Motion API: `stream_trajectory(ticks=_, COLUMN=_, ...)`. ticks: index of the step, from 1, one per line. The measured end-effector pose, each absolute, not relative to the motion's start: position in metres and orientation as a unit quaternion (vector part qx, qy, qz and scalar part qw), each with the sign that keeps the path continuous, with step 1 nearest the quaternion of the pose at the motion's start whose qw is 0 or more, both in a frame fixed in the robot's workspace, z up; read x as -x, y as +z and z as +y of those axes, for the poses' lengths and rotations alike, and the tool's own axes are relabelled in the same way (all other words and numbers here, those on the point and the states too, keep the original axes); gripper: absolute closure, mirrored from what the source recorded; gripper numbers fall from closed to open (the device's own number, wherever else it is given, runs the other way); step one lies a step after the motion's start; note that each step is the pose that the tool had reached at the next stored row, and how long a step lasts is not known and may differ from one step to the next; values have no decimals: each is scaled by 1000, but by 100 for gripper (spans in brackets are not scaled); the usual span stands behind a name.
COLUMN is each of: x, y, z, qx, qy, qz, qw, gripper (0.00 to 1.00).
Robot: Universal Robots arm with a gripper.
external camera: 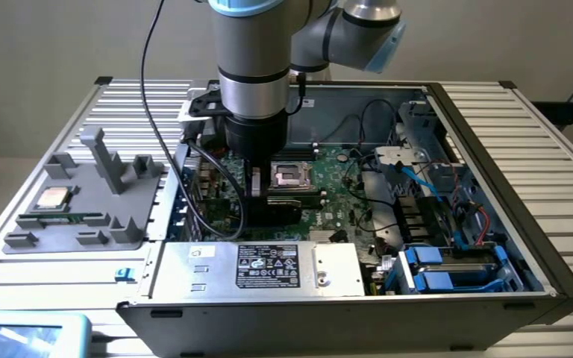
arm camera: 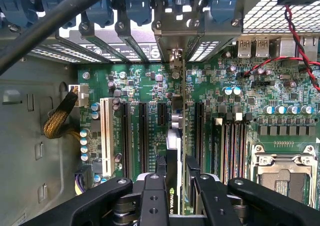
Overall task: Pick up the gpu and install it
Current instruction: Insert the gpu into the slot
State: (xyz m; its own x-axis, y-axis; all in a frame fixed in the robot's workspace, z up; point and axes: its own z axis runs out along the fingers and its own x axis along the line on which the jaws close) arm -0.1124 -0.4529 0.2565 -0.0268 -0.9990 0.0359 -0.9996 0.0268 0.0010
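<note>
The gpu [arm camera: 176,136] shows edge-on in the wrist view, a thin card standing upright over the motherboard [arm camera: 145,86]. It runs from my fingers toward the rear slot openings, its silver bracket end near the case's back wall. My gripper [arm camera: 178,181] is shut on the gpu, one black finger [arm camera: 154,186] on each side. In the exterior view the gripper [external camera: 257,192] is deep inside the open computer case, to the left of the processor socket [external camera: 292,175], and the card's dark edge [external camera: 265,212] sits low against the board.
Black expansion slots [arm camera: 142,136] and a white slot [arm camera: 105,131] flank the card; memory slots [arm camera: 232,146] lie on its other side. A grey fixture [external camera: 87,209] holds a processor chip [external camera: 53,198] and memory stick [external camera: 63,218]. Power supply [external camera: 257,268], blue drive bays [external camera: 456,268] and cables [external camera: 406,171] crowd the case.
</note>
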Motion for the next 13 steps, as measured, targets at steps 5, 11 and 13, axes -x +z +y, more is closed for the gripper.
stream_trajectory(ticks=5, x=112, y=256, z=-453, qx=-697, qy=12, qz=-716, qw=13, gripper=75)
stream_trajectory(ticks=11, x=112, y=256, z=-453, qx=-697, qy=12, qz=-716, qw=13, gripper=75)
stream_trajectory(ticks=13, x=112, y=256, z=-453, qx=-697, qy=12, qz=-716, qw=13, gripper=75)
